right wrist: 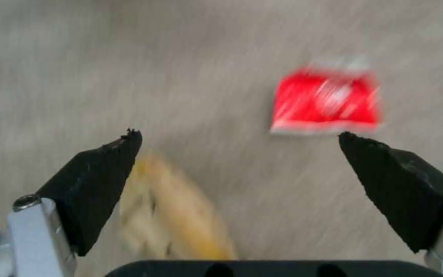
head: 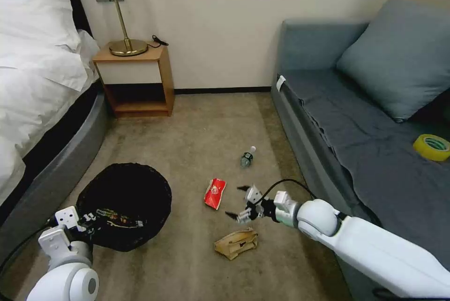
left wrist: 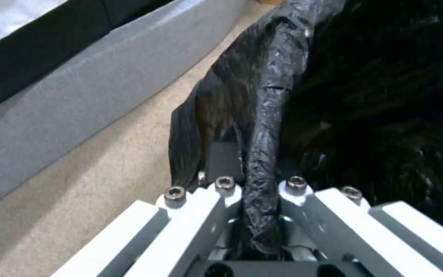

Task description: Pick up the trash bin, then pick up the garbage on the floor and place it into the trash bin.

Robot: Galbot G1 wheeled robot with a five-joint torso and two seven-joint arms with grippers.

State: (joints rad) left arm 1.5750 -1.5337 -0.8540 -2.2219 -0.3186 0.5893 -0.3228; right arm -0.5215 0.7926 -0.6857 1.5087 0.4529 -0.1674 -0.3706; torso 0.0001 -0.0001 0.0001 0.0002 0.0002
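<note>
While its left gripper clamps the rim of the round trash bin lined with crinkled black plastic, holding it beside the grey-framed bed so the mouth faces up for loading, the wheeled robot reaches its right gripper low over the beige carpet with jaws spread wide and empty. That hand hangs between the flat red snack packet and the crumpled tan paper, apparently lining up a pick; the small clear white-capped bottle lies farther off, near the grey sofa.
</note>
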